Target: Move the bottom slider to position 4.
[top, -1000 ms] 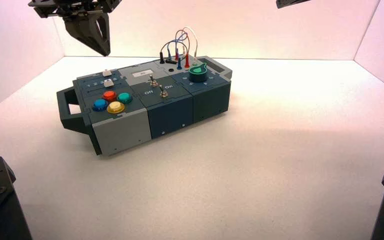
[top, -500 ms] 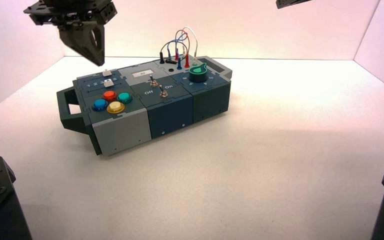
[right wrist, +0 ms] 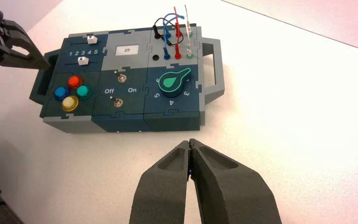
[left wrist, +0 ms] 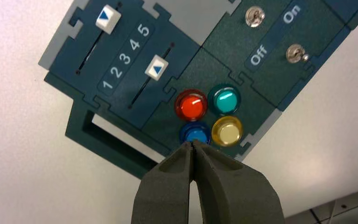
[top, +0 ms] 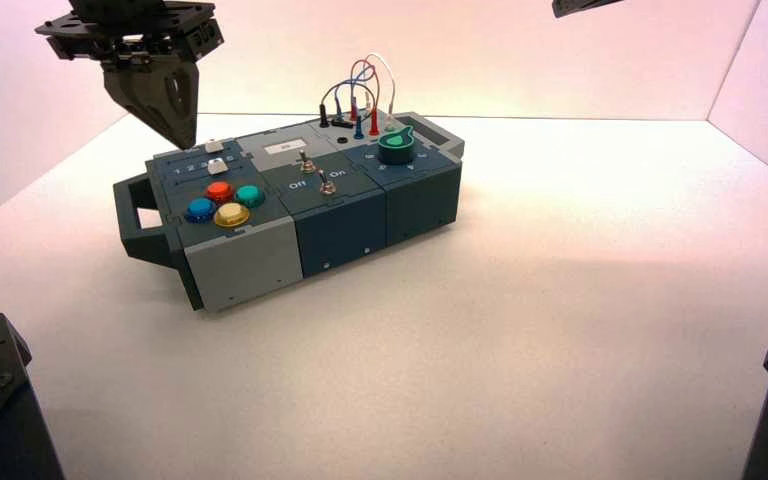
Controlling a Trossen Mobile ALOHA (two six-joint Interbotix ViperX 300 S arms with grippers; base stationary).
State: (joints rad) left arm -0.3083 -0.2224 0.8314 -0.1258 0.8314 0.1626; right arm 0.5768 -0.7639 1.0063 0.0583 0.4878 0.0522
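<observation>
Two grippers are clenched, we see; the left gripper (top: 186, 147) hangs over the left end of the box (top: 345, 215); the right gripper (right wrist: 190, 141) waits above the tabletop (right wrist: 279, 116); our bottom slider (left wrist: 156, 67) sits part-way along its track, nearest the buttons (left wrist: 209, 114)

- Left gripper (top: 184, 146): hangs from the upper left of the high view, pointing downward, its fingers closed together, tips meeting.
- Left wrist (top: 132, 32): dark, above that gripper, which slants down toward the right in the high view.
- Right gripper (right wrist: 190, 141): parked, its fingers pressed shut; only a dark piece shows at the high view's top edge, right of centre.
</observation>
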